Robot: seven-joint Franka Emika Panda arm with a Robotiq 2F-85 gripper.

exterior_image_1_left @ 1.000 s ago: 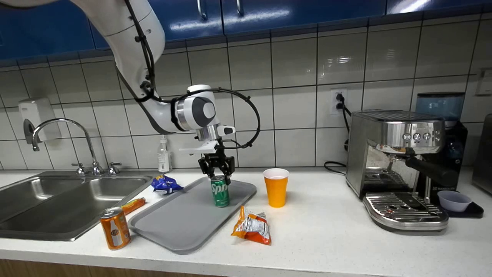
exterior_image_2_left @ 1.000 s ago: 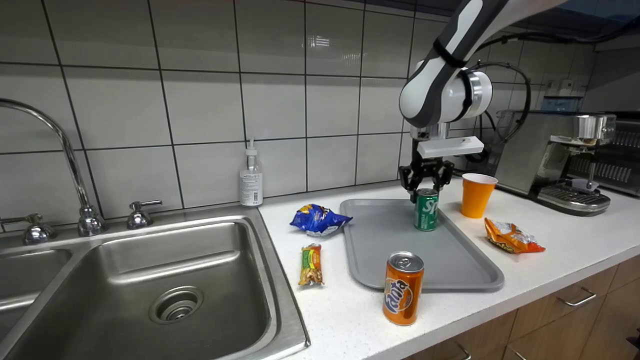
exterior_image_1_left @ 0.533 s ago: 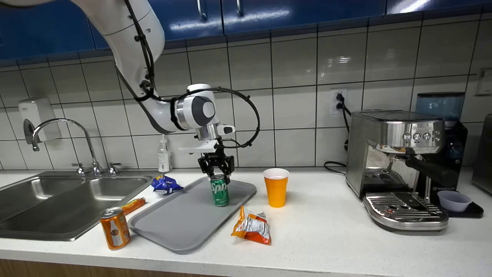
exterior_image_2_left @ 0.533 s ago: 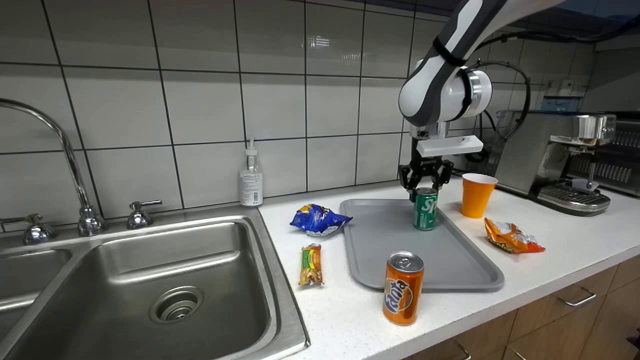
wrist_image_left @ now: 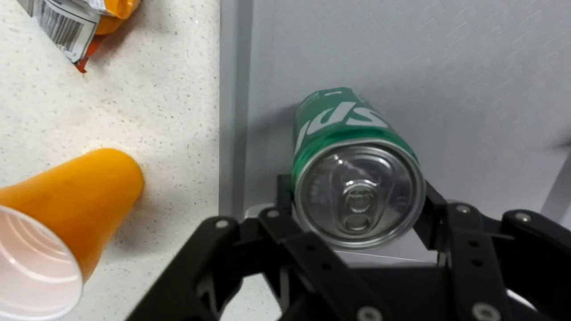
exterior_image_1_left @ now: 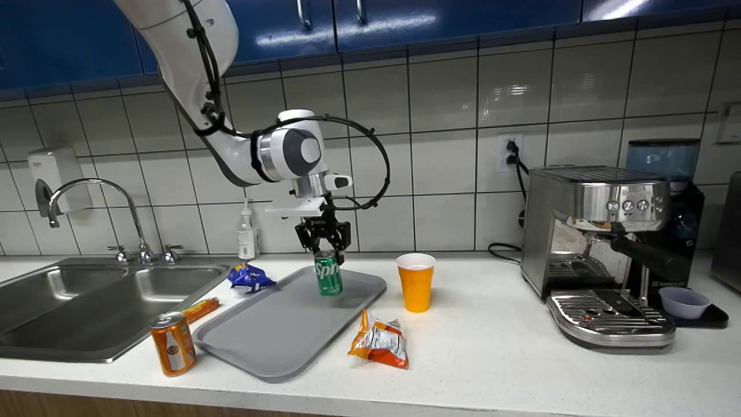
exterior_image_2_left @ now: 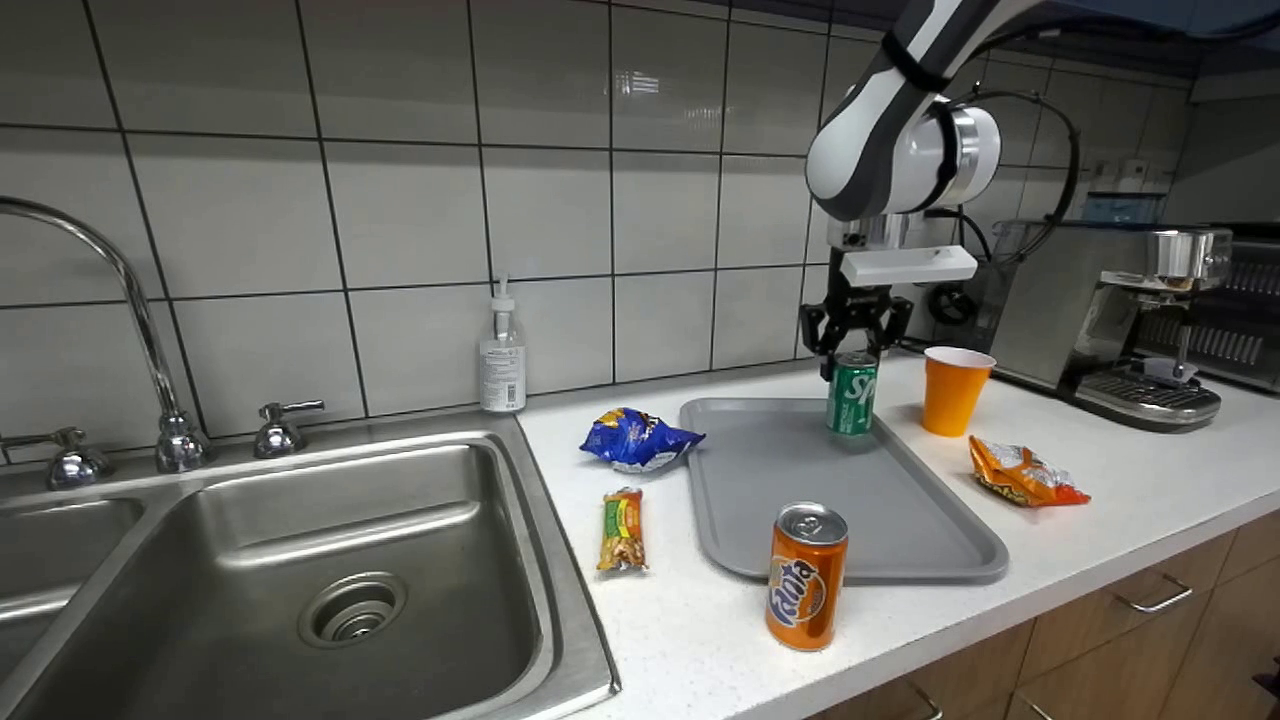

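this is a kitchen: both exterior views show a double steel sink (exterior_image_1_left: 133, 307) with a curved tap (exterior_image_2_left: 150, 340) on its back rim. behind the sink rises a tiled wall (exterior_image_1_left: 444, 162); above the sink, a wall dispenser (exterior_image_1_left: 61, 179) and, higher, blue cabinets (exterior_image_1_left: 457, 26). a white counter (exterior_image_1_left: 480, 347) over wooden drawers (exterior_image_2_left: 1090, 625) stretches beside the sink, and an espresso machine (exterior_image_1_left: 590, 200) stands well apart from it.

Black gripper (wrist_image_left: 357, 191) holds green can (wrist_image_left: 352, 167), gray tray (wrist_image_left: 446, 67) beneath, orange cup (wrist_image_left: 89, 196) and crinkled packet (wrist_image_left: 87, 22) on speckled white counter (wrist_image_left: 180, 89)
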